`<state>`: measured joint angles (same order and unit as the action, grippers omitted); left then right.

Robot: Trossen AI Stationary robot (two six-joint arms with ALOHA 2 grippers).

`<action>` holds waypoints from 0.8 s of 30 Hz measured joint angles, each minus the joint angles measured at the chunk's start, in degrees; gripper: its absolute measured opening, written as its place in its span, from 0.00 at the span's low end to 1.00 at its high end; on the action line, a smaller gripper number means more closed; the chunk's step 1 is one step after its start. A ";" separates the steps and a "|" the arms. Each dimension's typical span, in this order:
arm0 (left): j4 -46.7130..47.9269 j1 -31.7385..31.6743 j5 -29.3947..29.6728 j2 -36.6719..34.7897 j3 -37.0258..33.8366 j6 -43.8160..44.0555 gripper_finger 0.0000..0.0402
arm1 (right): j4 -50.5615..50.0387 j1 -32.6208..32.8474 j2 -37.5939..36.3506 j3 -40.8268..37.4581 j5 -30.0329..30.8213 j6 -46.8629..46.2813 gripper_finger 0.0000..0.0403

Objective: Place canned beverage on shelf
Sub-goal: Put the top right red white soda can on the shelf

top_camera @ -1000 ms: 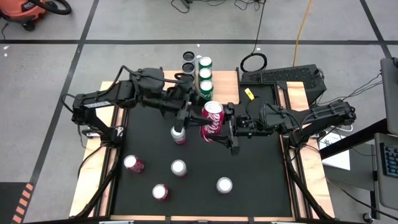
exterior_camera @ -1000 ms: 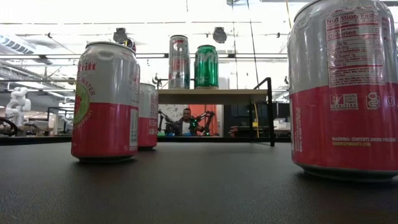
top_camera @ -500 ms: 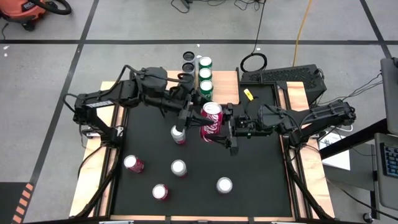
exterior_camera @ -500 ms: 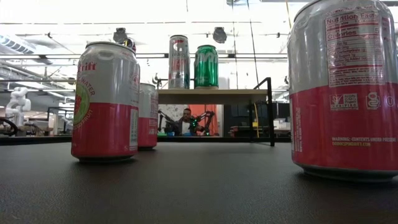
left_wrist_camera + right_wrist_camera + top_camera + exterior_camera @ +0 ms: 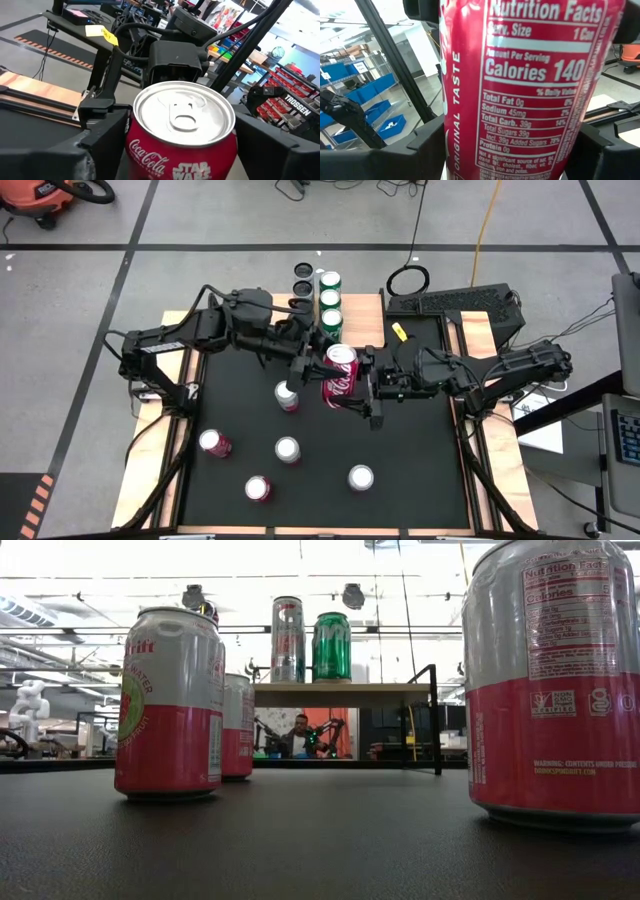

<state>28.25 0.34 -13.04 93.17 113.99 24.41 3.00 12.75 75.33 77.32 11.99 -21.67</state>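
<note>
A red Coca-Cola can (image 5: 338,375) stands upright in the air above the middle of the black table, between my two grippers. My right gripper (image 5: 357,383) reaches in from the table's right and is shut on it. My left gripper (image 5: 303,370) reaches in from the left. It is open, with one finger (image 5: 102,142) close on each side of the can's upper part (image 5: 182,150). The shelf (image 5: 345,305), a small light-wood board on black legs (image 5: 435,720), stands at the far edge with three green cans (image 5: 330,300) in a row on it. My right gripper pinches the can's printed side wall (image 5: 520,100) between its two fingers (image 5: 427,147). The fingers come in level from the table's right and lie across the can. The can stands upright, lifted clear of the table.
Several silver-and-pink cans (image 5: 287,448) stand on the black mat on the near half, and one (image 5: 287,393) is just under my left gripper. In the low view two of them (image 5: 170,705) (image 5: 550,680) stand close in front. Wooden strips (image 5: 145,470) run along both sides.
</note>
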 joint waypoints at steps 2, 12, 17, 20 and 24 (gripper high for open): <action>0.23 0.00 -0.18 0.00 0.00 -0.08 0.76 | -0.01 0.00 -0.02 0.00 -0.02 -0.15 0.69; 0.85 -0.07 -1.36 0.00 0.00 0.36 0.73 | -0.45 0.00 -0.02 0.00 -0.06 -3.05 0.77; 1.21 -0.07 -1.60 0.00 0.00 0.15 0.73 | -2.02 -0.04 -0.08 0.00 -0.06 -6.88 0.83; 1.19 -0.07 -1.88 -0.08 0.00 -0.21 0.73 | -2.66 -0.04 -0.44 0.00 -0.75 -8.52 0.86; 1.33 -0.07 -1.99 -0.42 0.00 -1.38 0.73 | -4.06 -0.07 -1.00 0.00 -1.25 -9.97 0.90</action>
<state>29.58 0.27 -15.02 92.75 113.99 23.03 -1.06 12.69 74.33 77.32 10.74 -31.64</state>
